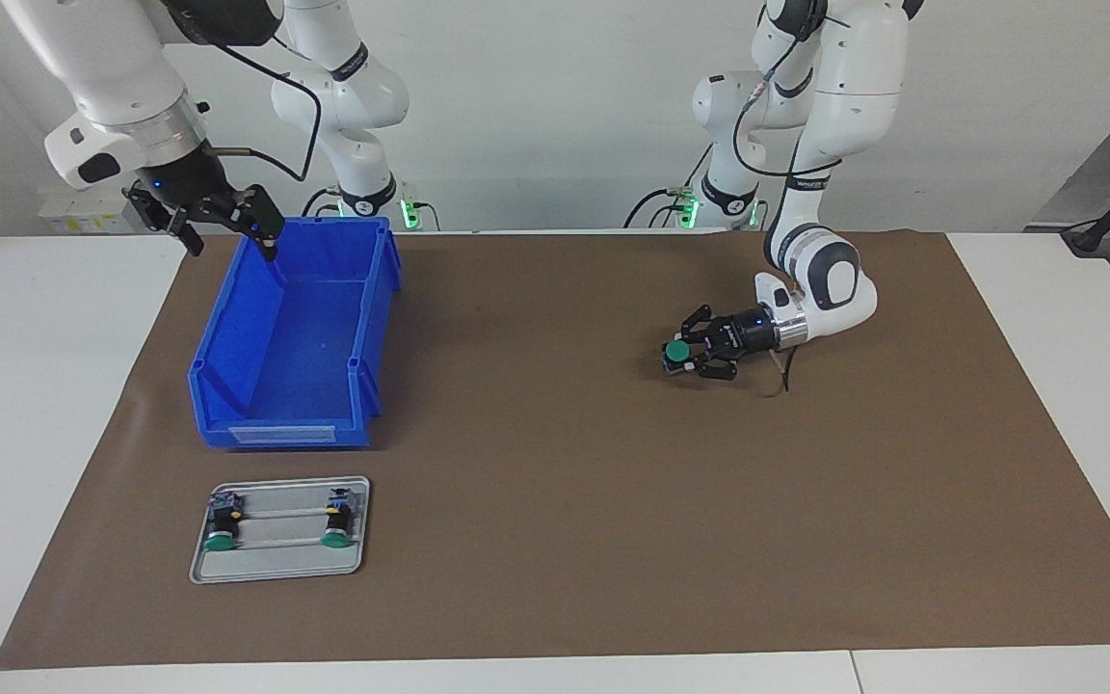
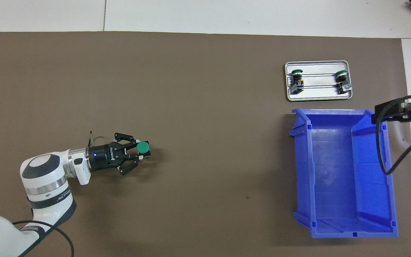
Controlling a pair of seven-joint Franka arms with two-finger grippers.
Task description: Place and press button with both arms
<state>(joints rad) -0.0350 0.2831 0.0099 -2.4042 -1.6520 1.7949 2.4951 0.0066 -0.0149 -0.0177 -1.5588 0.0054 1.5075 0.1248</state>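
Brown matting (image 1: 555, 540) covers the table where your left gripper (image 1: 688, 355) clasps the button (image 1: 676, 352) low over the mat, cap uppermost so it can be set down ready to press. Its green cap faces up and its long axis runs roughly upright, with the fingers closed sideways on its body. Your right gripper (image 1: 227, 228) waits with fingers spread over the rim of the blue bin (image 1: 295, 386), well apart from the held button, at the right arm's end of the table. Beside the bin, farther from the robots, the metal tray (image 1: 280, 569) holds two spare buttons (image 1: 222, 526) lying on their sides.
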